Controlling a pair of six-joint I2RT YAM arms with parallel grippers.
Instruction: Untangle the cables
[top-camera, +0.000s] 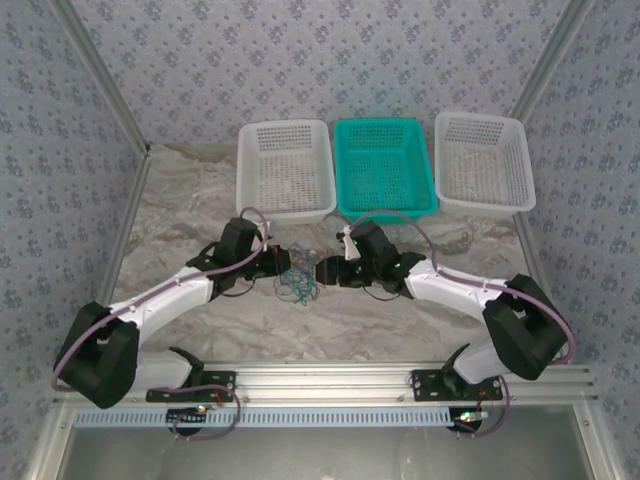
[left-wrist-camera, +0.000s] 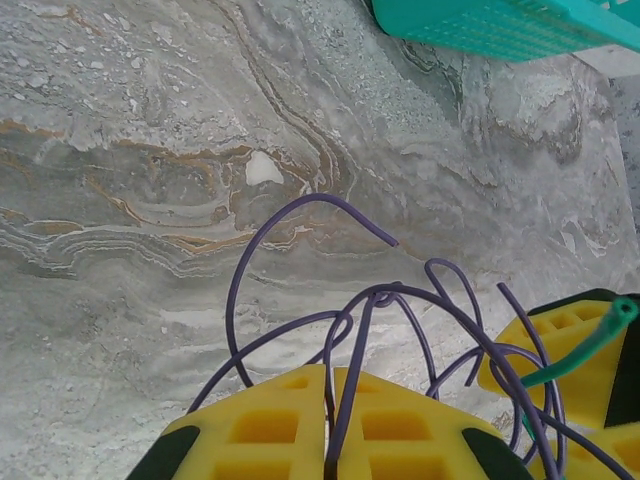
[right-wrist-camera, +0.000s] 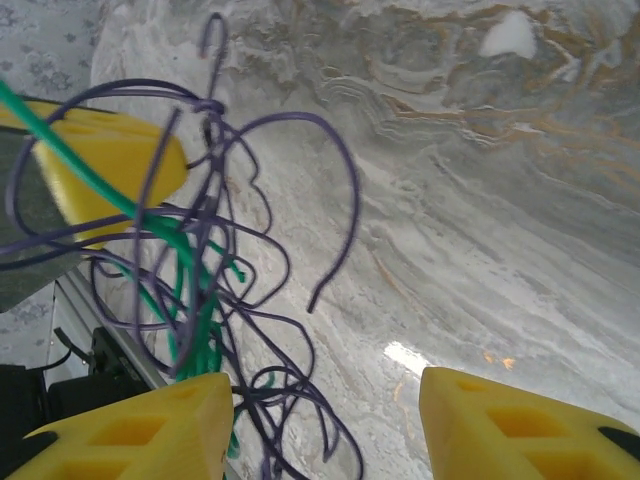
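Pinching a purple strand of the cables (left-wrist-camera: 385, 294): left gripper (left-wrist-camera: 328, 388), yellow jaws pressed together. Right gripper (right-wrist-camera: 325, 390): jaws partly open, clamping nothing, with purple and green loops hanging beside one finger. Top view: cables hang above the tabletop (top-camera: 190, 200) between both grippers; teal basket (top-camera: 385, 165) sits behind, flanked by white baskets (top-camera: 285, 168). Surface: grey marble pattern. Surround: floral-print walls (top-camera: 330, 50).

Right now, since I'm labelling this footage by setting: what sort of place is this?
Probably a lab robot test cell: two arms bolted to an aluminium rail, patterned backdrop walls, a marble-look table with cables.
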